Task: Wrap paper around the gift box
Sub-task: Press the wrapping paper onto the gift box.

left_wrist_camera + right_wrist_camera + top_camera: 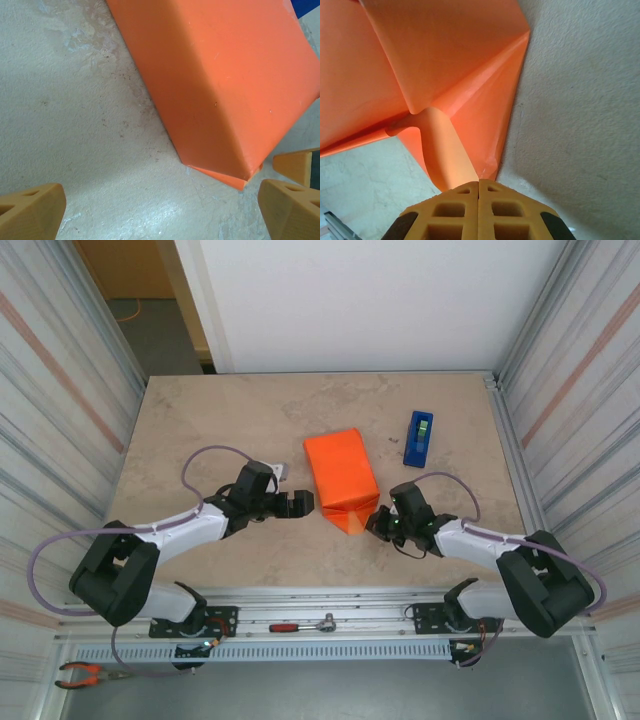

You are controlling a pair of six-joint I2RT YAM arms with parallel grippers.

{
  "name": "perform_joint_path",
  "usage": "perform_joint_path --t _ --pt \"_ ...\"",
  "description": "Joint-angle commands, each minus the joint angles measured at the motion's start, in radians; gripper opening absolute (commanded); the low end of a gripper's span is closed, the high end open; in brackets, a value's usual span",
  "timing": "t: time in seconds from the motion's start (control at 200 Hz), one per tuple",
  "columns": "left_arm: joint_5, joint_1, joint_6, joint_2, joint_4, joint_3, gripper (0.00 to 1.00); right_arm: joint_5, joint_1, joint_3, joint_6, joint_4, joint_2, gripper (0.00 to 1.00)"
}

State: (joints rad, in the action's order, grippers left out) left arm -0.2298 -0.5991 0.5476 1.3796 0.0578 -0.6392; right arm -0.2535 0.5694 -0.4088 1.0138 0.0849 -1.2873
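Note:
The gift box point(338, 468) lies mid-table, covered in the orange paper, with a folded triangular flap point(354, 516) sticking out at its near end. My right gripper point(378, 523) is shut on that flap; in the right wrist view the paper point(447, 147) runs straight into the closed fingertips point(479, 181), and the box point(420, 55) lies beyond. My left gripper point(303, 502) stands open just left of the box's near corner. In the left wrist view its fingers point(35, 210) are wide apart over bare table, short of the box point(225, 85) and the flap's edge point(222, 175).
A blue tape dispenser point(419, 437) stands right of the box near the back. Corrugated walls close in both sides. On the front rail lie a ratchet tool point(300, 625) and pliers point(85, 673). Bare tabletop point(200, 420) stretches left of the box.

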Motion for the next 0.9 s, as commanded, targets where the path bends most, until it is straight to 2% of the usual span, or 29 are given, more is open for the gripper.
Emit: perform_joint_path --t 0.0,0.351,0.691,0.892 --pt "0.017 -0.010 0.007 -0.001 0.026 -0.004 0.99 0.024 0.021 -0.031 0.011 0.025 -0.027 0.00" --pt "0.018 -0.008 0.007 0.001 0.028 -0.002 0.99 0.022 0.055 -0.026 0.030 0.056 -0.111 0.00" --pt "0.011 -0.009 0.008 -0.004 0.034 -0.005 0.99 0.057 0.039 -0.051 0.014 -0.044 0.031 0.00" --pt "0.007 -0.010 0.008 0.005 0.037 -0.009 0.99 0.047 0.017 -0.079 -0.003 -0.048 0.009 0.00"
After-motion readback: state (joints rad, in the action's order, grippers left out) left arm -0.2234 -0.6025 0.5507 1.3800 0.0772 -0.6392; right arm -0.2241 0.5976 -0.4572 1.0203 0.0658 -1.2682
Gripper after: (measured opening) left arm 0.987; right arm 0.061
